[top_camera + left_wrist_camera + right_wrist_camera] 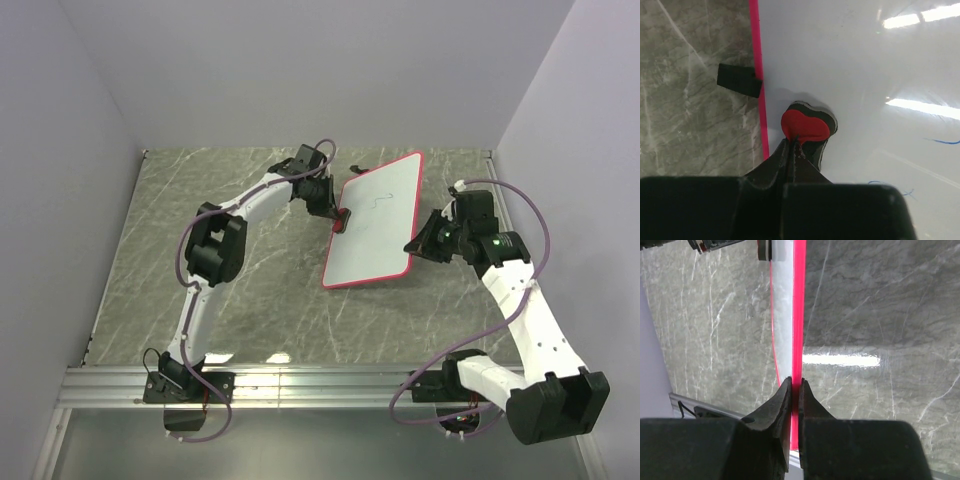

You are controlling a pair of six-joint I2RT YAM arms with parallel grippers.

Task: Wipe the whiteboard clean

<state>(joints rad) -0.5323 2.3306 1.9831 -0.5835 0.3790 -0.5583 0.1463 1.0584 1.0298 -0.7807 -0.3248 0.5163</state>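
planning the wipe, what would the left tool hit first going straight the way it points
The whiteboard: the left tool holds a red eraser that looks pressed on the white surface near its edge, though depth is unclear.

Ahead of my left claw, which grips the red eraser, the face of the whiteboard lies open, a black clip jutting from the rim ahead-left, while my right claw, clamped on the opposite rim, bars that side, with bare counter either side of it.
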